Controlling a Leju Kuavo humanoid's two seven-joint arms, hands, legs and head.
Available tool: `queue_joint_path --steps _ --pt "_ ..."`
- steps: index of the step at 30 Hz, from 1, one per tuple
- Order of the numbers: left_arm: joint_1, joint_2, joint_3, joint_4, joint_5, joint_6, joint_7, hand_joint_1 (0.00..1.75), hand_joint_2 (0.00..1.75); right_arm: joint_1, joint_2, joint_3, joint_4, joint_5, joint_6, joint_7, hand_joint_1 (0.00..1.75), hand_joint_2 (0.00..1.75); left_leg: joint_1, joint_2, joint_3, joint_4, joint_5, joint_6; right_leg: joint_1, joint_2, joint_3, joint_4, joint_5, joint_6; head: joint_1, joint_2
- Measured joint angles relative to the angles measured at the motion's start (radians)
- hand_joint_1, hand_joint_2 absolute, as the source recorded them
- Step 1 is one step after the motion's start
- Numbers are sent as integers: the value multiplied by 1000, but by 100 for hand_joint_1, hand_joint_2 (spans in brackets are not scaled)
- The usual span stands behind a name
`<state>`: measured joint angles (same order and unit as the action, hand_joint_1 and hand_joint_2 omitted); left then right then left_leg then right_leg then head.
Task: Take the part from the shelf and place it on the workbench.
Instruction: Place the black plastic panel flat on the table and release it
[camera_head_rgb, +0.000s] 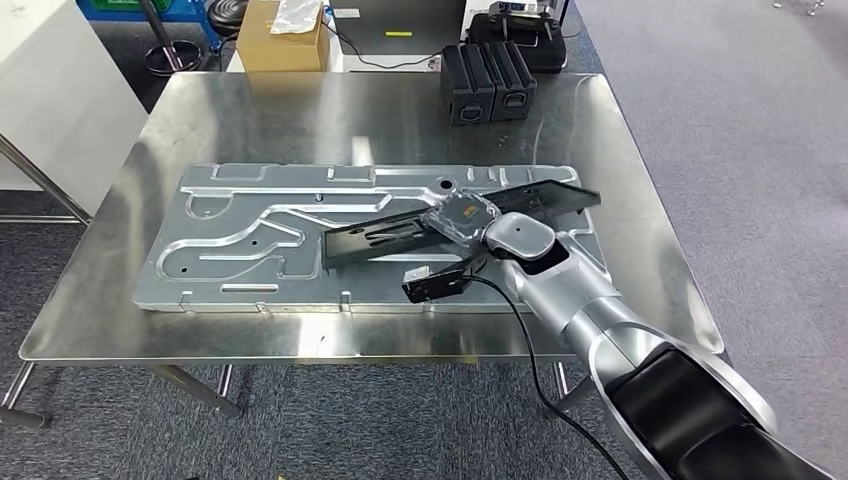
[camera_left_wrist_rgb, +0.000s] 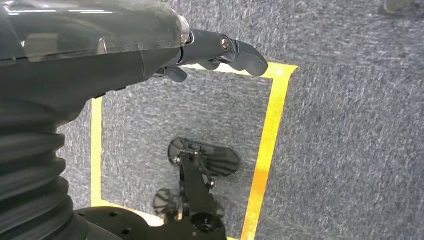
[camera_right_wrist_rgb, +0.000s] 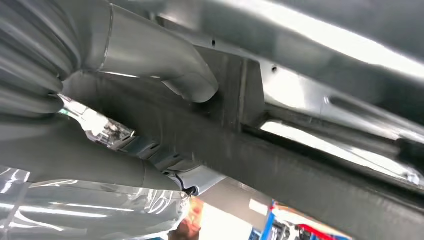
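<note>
On the left, the left robot hand (camera_left_wrist_rgb: 220, 52) is hanging beside the body over grey carpet (camera_left_wrist_rgb: 340, 125) marked with a yellow tape outline (camera_left_wrist_rgb: 267, 150); its fingers are lying apart and gripping nothing. In the head view, a white cabinet (camera_head_rgb: 50, 100) is standing at the far left, just beside the table (camera_head_rgb: 130, 300), a bare steel surface. A large stamped metal panel (camera_head_rgb: 250, 240) is lying flat across the middle of the table, covering most of its width. Beyond the far edge, a cardboard box (camera_head_rgb: 283, 40) is sitting left of centre, and two black blocks (camera_head_rgb: 488, 82) are resting side by side on the table near its far edge. The part (camera_head_rgb: 400, 232), a long black bracket, is lying diagonally over the right half of the panel, its raised end pointing toward the far right. The right robot hand (camera_head_rgb: 462, 215) is gripping the part at mid-length; in the right wrist view, the thumb (camera_right_wrist_rgb: 170, 65) is pressing against the dark bar (camera_right_wrist_rgb: 280, 165), with the panel directly beneath. A black cable (camera_head_rgb: 530, 350) is trailing from the wrist toward the near edge. Grey carpet is covering the floor to the right.
</note>
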<state>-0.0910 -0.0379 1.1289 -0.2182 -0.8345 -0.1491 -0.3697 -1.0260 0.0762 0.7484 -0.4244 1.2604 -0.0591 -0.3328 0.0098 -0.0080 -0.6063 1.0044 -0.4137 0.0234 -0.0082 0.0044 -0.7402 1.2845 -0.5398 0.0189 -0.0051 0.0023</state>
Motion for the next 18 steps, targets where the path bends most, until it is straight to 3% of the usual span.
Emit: queue_joint_path --steps 2,4,6,9,13,14,15,18 --pt "1 -2 -1 0 -7 -2 -5 0 175 -1 11 6 15 -7 3 19 0 0 0 -2 5 4 -7 -5 0 -1 59 -136 77 -7 0 0" --pt "-2 -4 -2 0 -16 -2 -5 0 175 0 22 7 29 -18 8 38 0 0 -4 -2 6 9 -13 -14 6 -2 107 -242 116 -16 0 0" --pt "-5 -5 -5 0 -26 5 4 0 175 4 30 8 42 -28 14 52 0 0 -6 0 7 8 -15 -22 10 0 113 -261 116 -22 -1 0" --pt "-6 -6 -9 0 -35 13 14 0 175 7 34 8 58 -39 18 60 0 0 -5 1 -2 34 -38 -35 1 0 121 -272 121 -37 -3 0" --pt "-8 -8 -10 1 -40 15 22 0 0 12 37 6 73 -67 20 68 0 0 2 2 -107 262 -143 -50 0 0 127 -276 120 -49 -8 0" --pt "-8 -8 -10 1 -42 16 23 0 0 17 36 1 76 -86 16 64 0 0 4 2 -124 290 -145 -52 1 0 127 -275 119 -49 -8 0" --pt "-9 -8 -10 1 -43 16 24 0 0 20 35 -8 78 -112 8 55 0 0 5 2 -120 277 -126 -53 0 1 127 -272 117 -48 -8 0" --pt "-14 -8 -10 1 -43 13 26 0 0 25 33 -66 72 -214 -40 -6 0 0 7 3 -35 92 -33 -51 0 3 125 -257 107 -39 -8 0"
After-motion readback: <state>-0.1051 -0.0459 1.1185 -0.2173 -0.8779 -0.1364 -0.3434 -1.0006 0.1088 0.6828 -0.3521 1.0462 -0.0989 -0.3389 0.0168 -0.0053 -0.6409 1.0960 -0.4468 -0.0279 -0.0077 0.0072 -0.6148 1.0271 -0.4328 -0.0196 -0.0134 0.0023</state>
